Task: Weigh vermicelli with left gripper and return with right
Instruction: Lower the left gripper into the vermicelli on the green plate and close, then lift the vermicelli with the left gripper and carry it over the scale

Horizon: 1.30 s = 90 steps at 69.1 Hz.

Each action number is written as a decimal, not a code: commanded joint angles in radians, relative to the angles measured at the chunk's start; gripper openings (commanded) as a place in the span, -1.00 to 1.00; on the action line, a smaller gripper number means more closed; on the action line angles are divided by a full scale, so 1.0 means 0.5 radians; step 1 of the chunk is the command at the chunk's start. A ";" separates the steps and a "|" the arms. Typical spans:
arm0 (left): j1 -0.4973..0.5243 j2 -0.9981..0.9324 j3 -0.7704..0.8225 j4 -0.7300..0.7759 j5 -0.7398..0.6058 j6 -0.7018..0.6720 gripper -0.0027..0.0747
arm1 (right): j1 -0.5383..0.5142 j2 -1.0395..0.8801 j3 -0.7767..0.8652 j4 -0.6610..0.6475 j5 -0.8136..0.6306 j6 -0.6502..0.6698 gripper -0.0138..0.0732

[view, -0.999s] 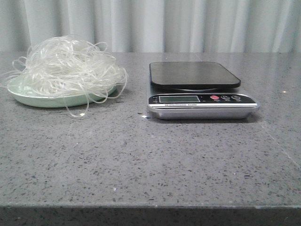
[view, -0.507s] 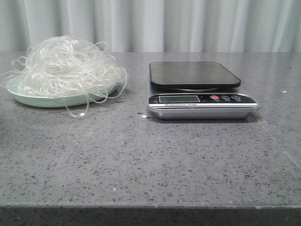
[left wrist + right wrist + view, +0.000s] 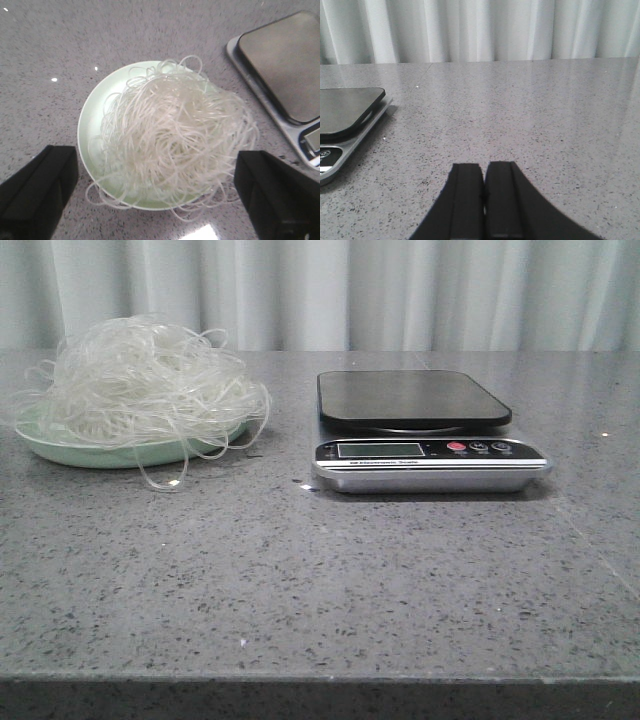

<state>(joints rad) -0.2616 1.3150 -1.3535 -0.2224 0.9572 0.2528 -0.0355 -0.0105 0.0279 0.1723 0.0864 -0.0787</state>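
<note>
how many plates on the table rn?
1. The pale green plate sits at the table's left, under the vermicelli, left of the scale. The noodles cover most of it; nothing suggests a second plate.

Vermicelli (image 3: 150, 380) on plate (image 3: 60, 445), left of scale (image 3: 425, 430)

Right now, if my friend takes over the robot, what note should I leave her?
Left end effector: open, above the vermicelli, not touching it.
Right end effector: shut, empty, low over the table, to the right of the scale.
The vermicelli sits heaped on the green plate, left of the scale.
Done: nothing weighed; the scale's platform is bare.
Left: grab, weigh, return with the left.
</note>
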 commanded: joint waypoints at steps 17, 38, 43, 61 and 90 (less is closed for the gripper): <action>-0.028 0.511 -0.306 -0.138 -0.020 0.115 0.84 | -0.014 -0.033 -0.016 -0.004 -0.183 0.004 -0.33; -0.028 0.790 -0.310 -0.138 -0.003 0.115 0.84 | -0.014 -0.033 -0.016 -0.004 -0.183 0.004 -0.33; -0.028 0.817 -0.310 -0.138 0.010 0.117 0.84 | -0.014 -0.033 -0.016 -0.004 -0.183 0.004 -0.33; -0.028 0.826 -0.310 -0.138 0.026 0.117 0.57 | -0.014 -0.033 -0.016 -0.004 -0.183 0.004 -0.33; -0.028 0.826 -0.412 -0.126 0.098 0.117 -0.55 | -0.014 -0.031 -0.016 -0.004 -0.173 0.004 -0.33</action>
<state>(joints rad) -0.2690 1.7699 -1.4946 -0.2752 1.0009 0.3100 -0.0355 -0.0112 0.0279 0.1723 0.0864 -0.0787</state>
